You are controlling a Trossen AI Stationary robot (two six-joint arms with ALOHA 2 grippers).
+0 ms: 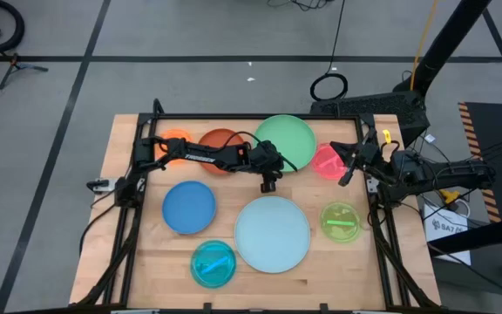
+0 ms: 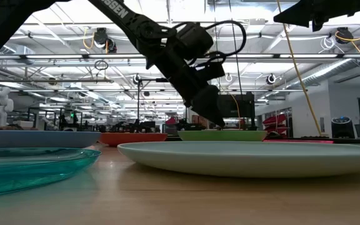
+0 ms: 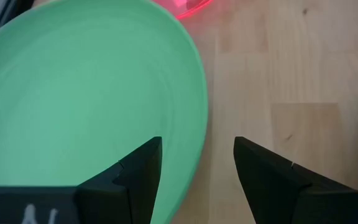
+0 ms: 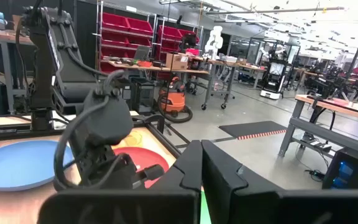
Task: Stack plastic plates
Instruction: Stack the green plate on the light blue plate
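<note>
Eight plates lie flat and apart on the wooden table: orange (image 1: 174,142), rust-brown (image 1: 220,139), green (image 1: 286,139), pink (image 1: 328,162), blue (image 1: 189,208), large pale blue (image 1: 272,233), lime (image 1: 341,221) and translucent cyan (image 1: 213,263). My left gripper (image 1: 269,180) is open at the green plate's near-left rim (image 3: 194,124). One finger (image 3: 138,171) is over the plate and the other (image 3: 260,168) over bare wood. In the low view its tip (image 2: 217,120) hovers just above the green plate (image 2: 220,134). My right gripper (image 4: 201,165) is shut and raised beside the pink plate's right edge.
The left arm (image 1: 207,155) reaches over the rust-brown plate. Black frame rails (image 1: 138,174) run along the table's left and right sides. Bare wood (image 1: 234,187) lies between the green, blue and pale blue plates. Cables and equipment sit off the table's right edge.
</note>
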